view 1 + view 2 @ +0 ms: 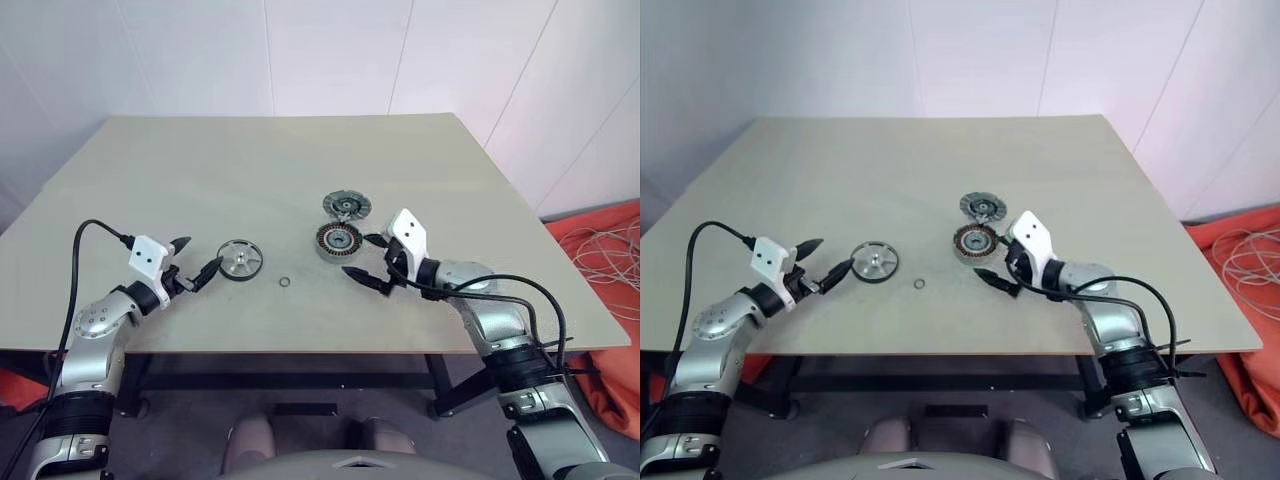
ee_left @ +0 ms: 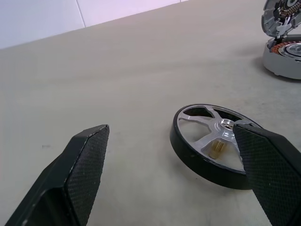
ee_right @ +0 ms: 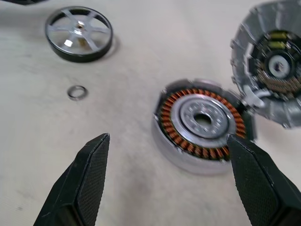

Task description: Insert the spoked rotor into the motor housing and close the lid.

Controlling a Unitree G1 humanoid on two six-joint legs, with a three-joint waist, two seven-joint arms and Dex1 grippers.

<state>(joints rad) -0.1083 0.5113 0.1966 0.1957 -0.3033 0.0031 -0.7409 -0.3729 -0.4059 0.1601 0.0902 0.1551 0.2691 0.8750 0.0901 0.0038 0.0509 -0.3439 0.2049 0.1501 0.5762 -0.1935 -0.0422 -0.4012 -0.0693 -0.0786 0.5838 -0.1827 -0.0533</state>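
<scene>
Motor housing (image 3: pixel 202 123) holding copper windings, lid (image 3: pixel 273 61) open.

Lab: bare table (image 1: pixel 200 200), white partition walls (image 1: pixel 200 50).

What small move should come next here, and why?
Probably ease the open right gripper left to the small metal ring and close. The ring lies flat on the table, ungrasped, to the left of that gripper's fingertips, while the motor housing sits open, lid swung back.
</scene>
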